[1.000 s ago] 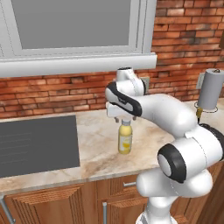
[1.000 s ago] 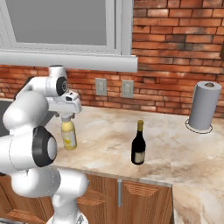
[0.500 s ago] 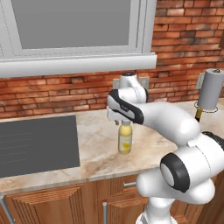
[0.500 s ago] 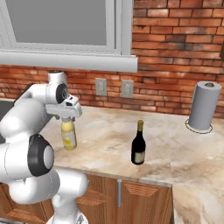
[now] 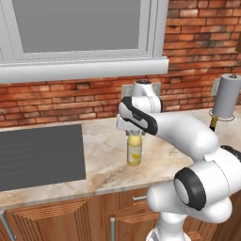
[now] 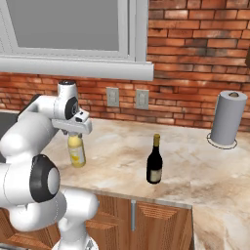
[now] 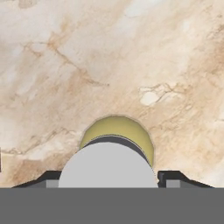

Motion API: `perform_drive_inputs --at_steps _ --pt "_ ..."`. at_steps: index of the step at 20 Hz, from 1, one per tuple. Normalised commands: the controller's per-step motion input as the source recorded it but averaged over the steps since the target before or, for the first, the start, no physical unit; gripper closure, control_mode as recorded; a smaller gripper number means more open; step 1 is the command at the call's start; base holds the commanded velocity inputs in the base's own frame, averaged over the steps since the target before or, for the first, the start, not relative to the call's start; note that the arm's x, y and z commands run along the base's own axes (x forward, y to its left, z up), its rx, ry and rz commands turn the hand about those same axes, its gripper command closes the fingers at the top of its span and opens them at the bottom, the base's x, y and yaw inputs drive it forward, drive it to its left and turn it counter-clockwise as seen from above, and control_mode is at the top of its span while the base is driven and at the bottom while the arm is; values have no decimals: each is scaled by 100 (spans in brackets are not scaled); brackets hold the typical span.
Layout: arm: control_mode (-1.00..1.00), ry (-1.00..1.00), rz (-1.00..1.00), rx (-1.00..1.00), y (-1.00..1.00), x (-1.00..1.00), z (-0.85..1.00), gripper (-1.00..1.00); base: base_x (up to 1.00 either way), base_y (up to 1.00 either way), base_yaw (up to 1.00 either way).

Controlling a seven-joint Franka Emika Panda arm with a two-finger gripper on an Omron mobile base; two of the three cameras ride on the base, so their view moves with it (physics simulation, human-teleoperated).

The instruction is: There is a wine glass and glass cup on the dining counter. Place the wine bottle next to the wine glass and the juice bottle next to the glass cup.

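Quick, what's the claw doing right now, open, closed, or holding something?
Claw: down over the capped top of the juice bottle, one finger on each side; whether it has clamped on cannot be told.

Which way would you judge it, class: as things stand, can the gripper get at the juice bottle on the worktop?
Probably yes. The gripper sits directly over the juice bottle, its fingertips either side of the cap, and nothing stands between them.

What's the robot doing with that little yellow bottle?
The white robot arm has its gripper down over the top of the juice bottle, which stands upright on the marbled worktop. Its fingers sit on either side of the cap, so it looks set to grab it. The wine bottle stands untouched further along, near a paper towel roll.
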Motion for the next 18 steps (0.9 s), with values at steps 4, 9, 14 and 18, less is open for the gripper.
perform_drive_inputs --at_steps 4,9,14,18 --pt "-100 0 -1 0 1 0 0 100 0 0 0" --pt "-100 0 0 0 0 -8 19 100 0 0 0" --pt "-100 0 0 0 0 -19 49 100 0 0 0" --pt "-100 0 0 0 1 -24 49 100 0 0 0"
